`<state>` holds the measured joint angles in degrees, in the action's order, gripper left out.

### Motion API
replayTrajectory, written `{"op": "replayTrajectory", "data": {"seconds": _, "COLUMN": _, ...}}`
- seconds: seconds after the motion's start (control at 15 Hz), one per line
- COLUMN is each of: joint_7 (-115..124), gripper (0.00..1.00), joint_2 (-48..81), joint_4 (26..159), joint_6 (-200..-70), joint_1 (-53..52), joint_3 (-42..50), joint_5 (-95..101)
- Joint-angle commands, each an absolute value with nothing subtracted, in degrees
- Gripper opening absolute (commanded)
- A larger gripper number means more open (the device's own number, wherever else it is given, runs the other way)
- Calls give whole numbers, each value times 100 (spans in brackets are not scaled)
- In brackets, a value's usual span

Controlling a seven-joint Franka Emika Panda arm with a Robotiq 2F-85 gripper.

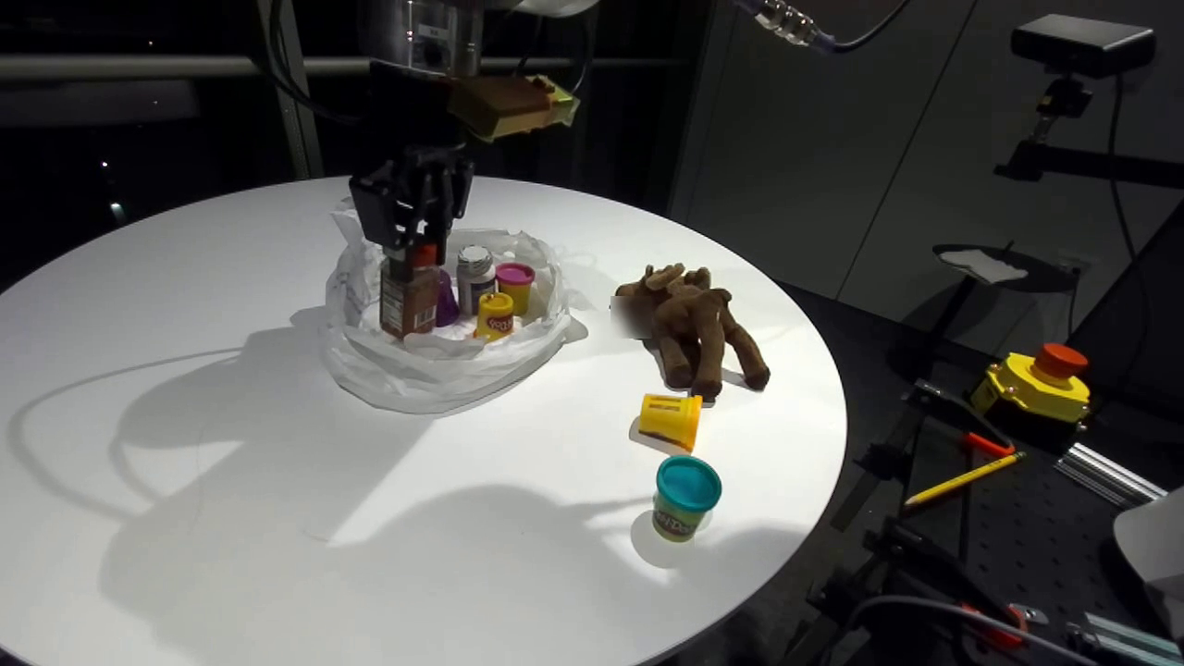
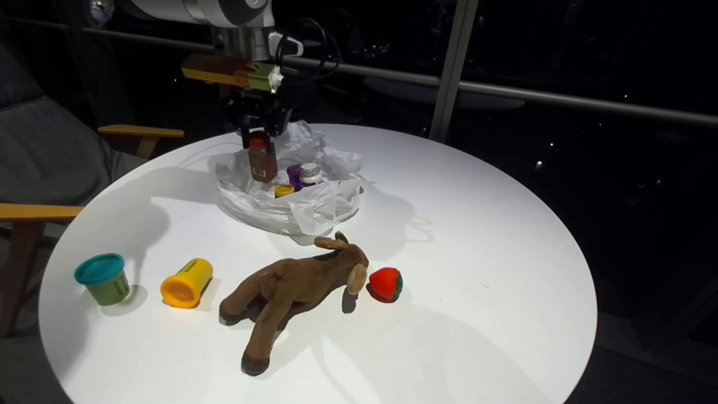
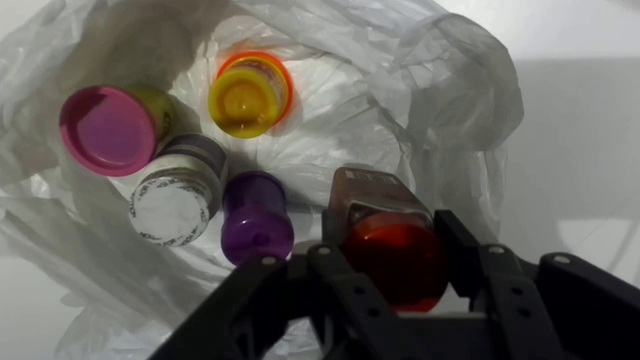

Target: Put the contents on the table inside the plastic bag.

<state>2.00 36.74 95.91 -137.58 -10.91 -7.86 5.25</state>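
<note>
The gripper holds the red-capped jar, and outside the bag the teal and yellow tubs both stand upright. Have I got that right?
Not quite: the yellow tub outside the bag lies on its side, as both exterior views show. The teal tub does stand upright, and the gripper does hold the red-capped jar.

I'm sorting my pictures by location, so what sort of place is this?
Probably a robotics lab: there's a robot arm, a mounted camera, and a yellow box with a red button, likely an emergency stop.
</note>
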Motion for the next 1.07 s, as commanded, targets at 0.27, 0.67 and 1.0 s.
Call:
{"op": "replayTrajectory", "data": {"seconds": 0.27, "joint_7": 5, "gripper": 22, "joint_2": 4073, "joint_4": 9207, "joint_6": -13617, "joint_1": -1230, "joint_3": -679, "joint_5": 631}}
{"op": "replayTrajectory", "data": {"seconds": 0.67, "joint_7": 181, "gripper": 100, "joint_2": 3481, "joint_4": 9405, "joint_6": -13615, "joint_1": -1317, "joint_3": -657, "joint_5": 654}}
{"op": "replayTrajectory", "data": {"seconds": 1.0, "joint_7": 325, "gripper": 100, "joint_2": 2155, "joint_4": 10591, "joint_6": -13584, "joint_1": -1160, "joint_3": -689, "joint_5": 491}}
